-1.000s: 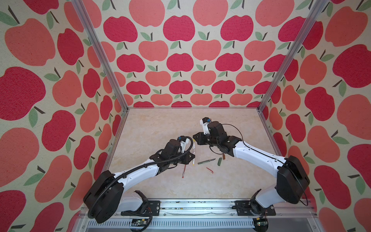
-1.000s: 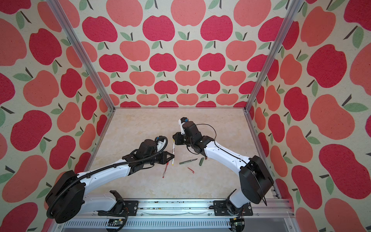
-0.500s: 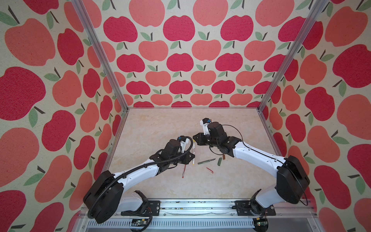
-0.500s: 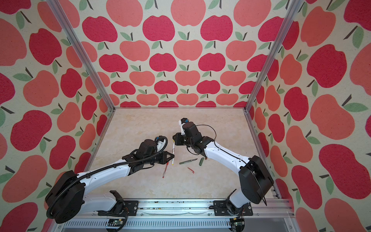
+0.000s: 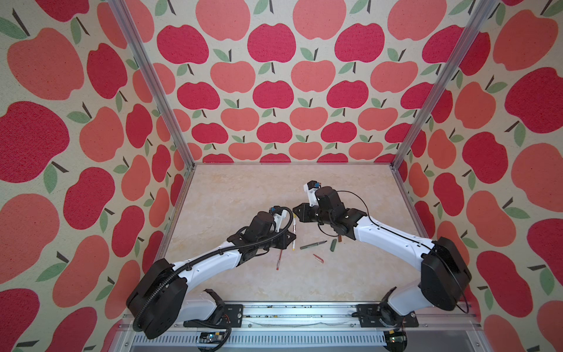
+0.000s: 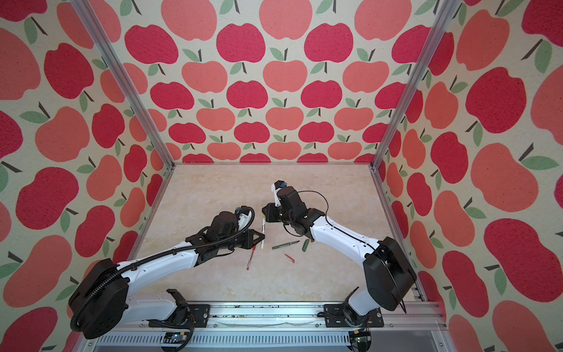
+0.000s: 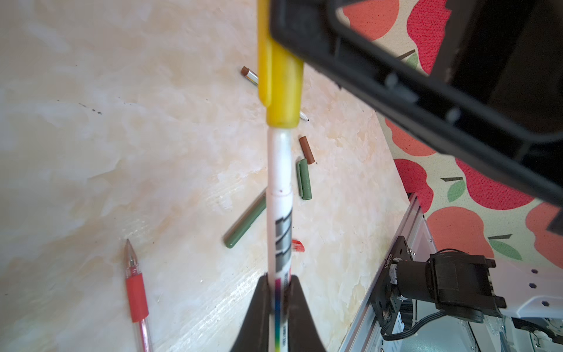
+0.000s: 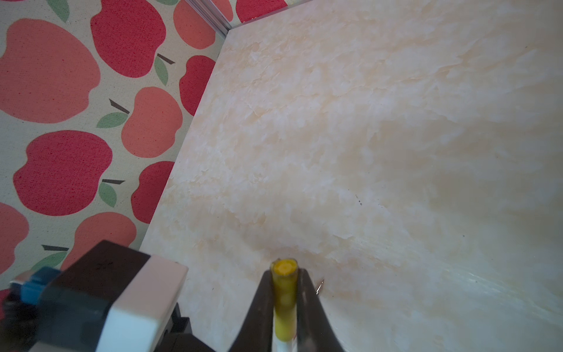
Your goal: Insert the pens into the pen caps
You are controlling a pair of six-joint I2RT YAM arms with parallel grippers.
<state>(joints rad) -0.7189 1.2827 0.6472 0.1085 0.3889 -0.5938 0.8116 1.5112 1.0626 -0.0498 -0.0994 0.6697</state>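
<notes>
My left gripper (image 7: 280,279) is shut on a white pen (image 7: 280,189) with grey bars on its barrel. A yellow pen cap (image 7: 285,91) sits over that pen's far end, and my right gripper (image 8: 285,271) is shut on the cap (image 8: 285,292). In both top views the pen (image 5: 294,234) (image 6: 262,233) spans between the left gripper (image 5: 291,239) and the right gripper (image 5: 295,211) above the table's middle. On the table lie a red pen (image 5: 279,262), a green pen (image 5: 313,244), a green cap (image 5: 334,245), a brown cap (image 7: 306,150) and a red cap (image 5: 318,258).
A second white pen (image 7: 249,74) with a brown end lies partly behind the yellow cap in the left wrist view. Apple-patterned walls enclose the marbled table (image 5: 243,195) on three sides. A metal rail (image 5: 289,314) runs along the front edge.
</notes>
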